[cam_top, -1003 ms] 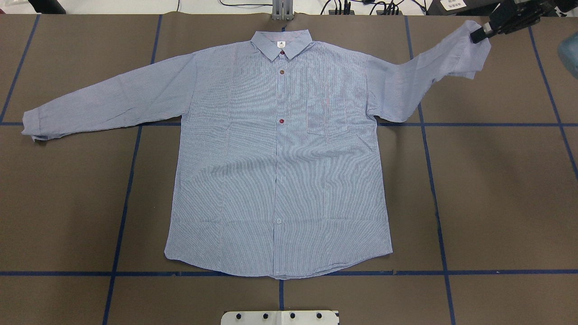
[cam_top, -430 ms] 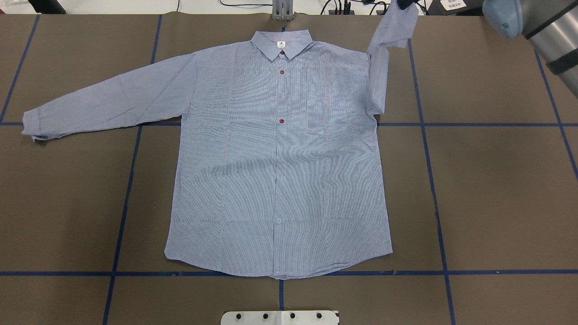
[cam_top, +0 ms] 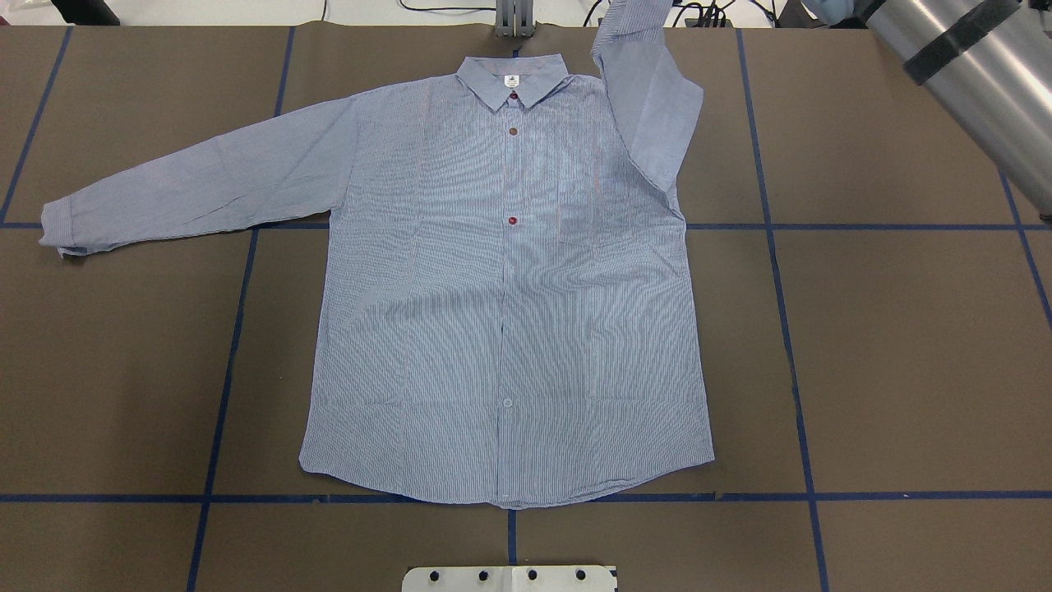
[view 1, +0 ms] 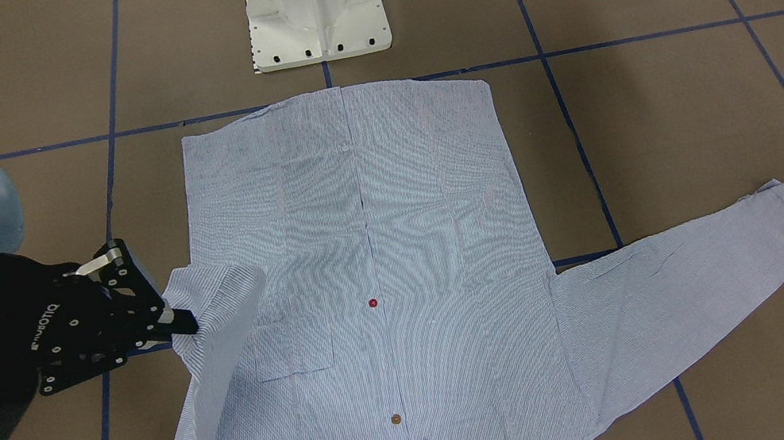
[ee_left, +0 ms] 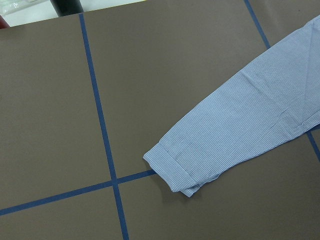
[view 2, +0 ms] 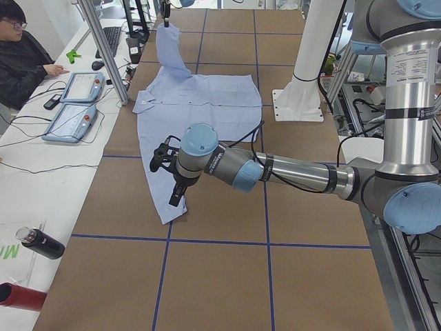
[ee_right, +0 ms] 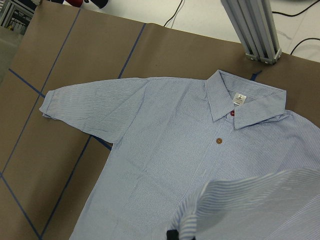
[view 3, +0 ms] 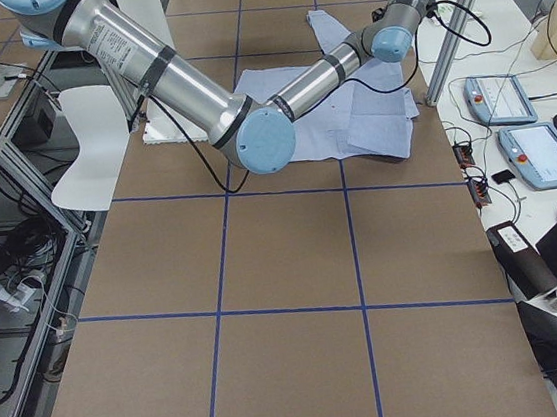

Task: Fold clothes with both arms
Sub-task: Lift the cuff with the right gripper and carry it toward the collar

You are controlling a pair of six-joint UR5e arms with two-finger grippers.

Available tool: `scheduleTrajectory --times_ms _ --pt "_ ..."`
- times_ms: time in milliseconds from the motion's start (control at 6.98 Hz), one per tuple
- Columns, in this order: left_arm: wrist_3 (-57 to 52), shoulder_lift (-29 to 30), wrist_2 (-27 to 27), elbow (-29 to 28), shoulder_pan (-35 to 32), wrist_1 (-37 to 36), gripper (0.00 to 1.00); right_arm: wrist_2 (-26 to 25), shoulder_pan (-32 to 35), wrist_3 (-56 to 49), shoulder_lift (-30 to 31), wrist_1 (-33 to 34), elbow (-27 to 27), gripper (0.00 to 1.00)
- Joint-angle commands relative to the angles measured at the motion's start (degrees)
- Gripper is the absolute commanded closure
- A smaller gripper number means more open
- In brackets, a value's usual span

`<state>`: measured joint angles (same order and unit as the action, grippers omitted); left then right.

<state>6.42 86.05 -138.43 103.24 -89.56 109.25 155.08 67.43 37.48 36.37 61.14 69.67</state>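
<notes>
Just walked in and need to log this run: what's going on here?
The right gripper is shut on one cuff of the shirt, holding that sleeve raised and bent in toward the chest. The other sleeve lies flat, outstretched on the table, with the left gripper above its cuff; that one is open.

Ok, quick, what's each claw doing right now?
Right gripper: closed on the shirt, holding its sleeve cuff.
Left gripper: open, holding nothing.
</notes>
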Motion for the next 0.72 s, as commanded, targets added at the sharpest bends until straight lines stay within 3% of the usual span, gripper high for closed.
scheduleTrajectory --times_ms 0,573 --pt "-0.1 0.0 0.0 -0.4 0.0 0.0 0.0 -5.3 -3.6 0.4 -2.5 0.3 -0.9 1.0" --pt "0.0 0.0 0.0 -0.8 0.0 0.1 0.0 -15.4 -11.5 0.4 -6.1 0.3 -3.3 1.0"
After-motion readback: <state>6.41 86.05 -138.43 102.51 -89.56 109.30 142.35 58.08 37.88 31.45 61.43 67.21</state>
